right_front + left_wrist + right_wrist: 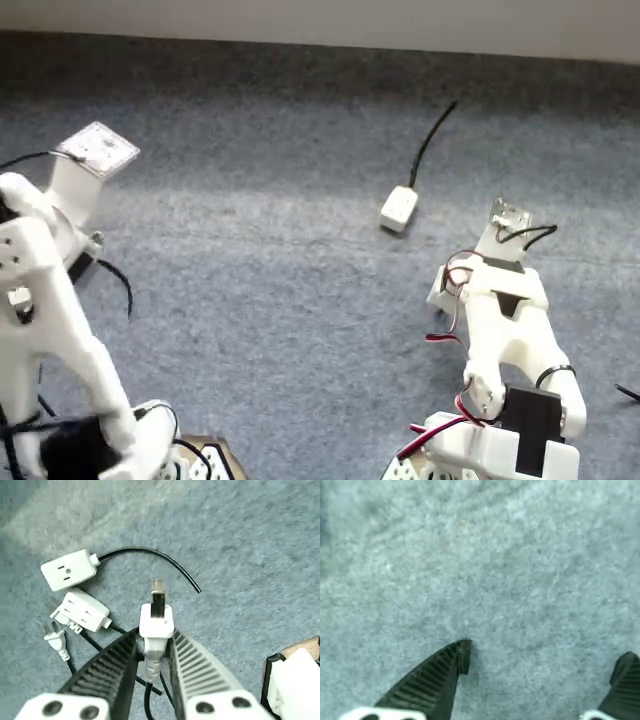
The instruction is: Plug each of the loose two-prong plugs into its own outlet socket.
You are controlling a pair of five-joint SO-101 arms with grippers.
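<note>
Grey carpet (250, 540) is lying underneath. Left gripper (154, 644) is squeezing a white two-prong plug (156, 622), prongs pointing forward. Two outlet sockets are lying near, off to the side of the prongs. Right gripper (545, 655) is hanging wide open, empty.

The worktop (270, 320) is covered all over by a grey-blue, short-piled, felt-like cloth (495, 555); its nap is mottled with paler and darker flecks, seen closest in the two wrist views; along the far edge in the high view runs a pale off-white strip (400, 22), and whether it is a wall or a bare edge cannot be told; just beside it the cloth lies in a dark shadowed band (250, 65); nearer, a broad band of soft light (250, 200) crosses the cloth from side to side; at the near edge a corner of light-brown board (212, 446) lies on the cloth.
</note>
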